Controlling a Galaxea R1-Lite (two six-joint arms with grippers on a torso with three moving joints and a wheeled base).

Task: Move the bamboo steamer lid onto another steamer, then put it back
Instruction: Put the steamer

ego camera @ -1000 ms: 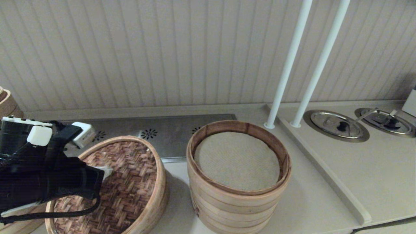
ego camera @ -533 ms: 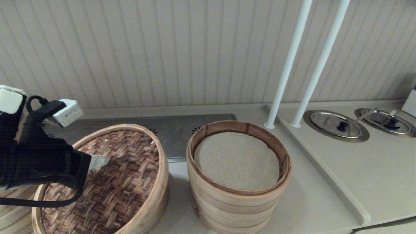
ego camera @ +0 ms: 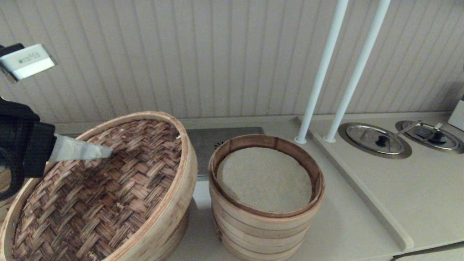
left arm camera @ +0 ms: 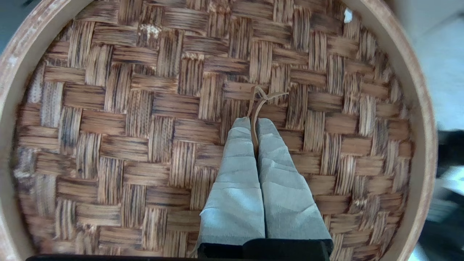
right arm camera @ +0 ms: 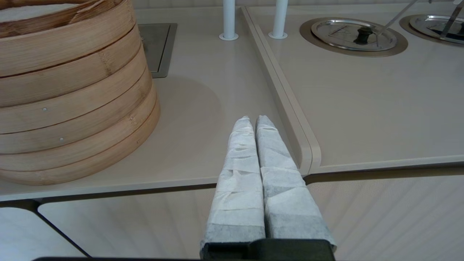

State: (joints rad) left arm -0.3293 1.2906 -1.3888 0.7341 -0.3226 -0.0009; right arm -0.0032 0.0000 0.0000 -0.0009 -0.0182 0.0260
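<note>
Twine loop sits pinched between the left gripper tips, so the steamer lid hangs tilted at lower left beside the cloth-lined steamer; right gripper, pressed together, idles by the counter edge.

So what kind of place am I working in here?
Probably a commercial dim sum or steamed-bun kitchen: a tall bamboo steamer stack, steel lids set into the counter, and a woven steamer lid held by the left hand.
</note>
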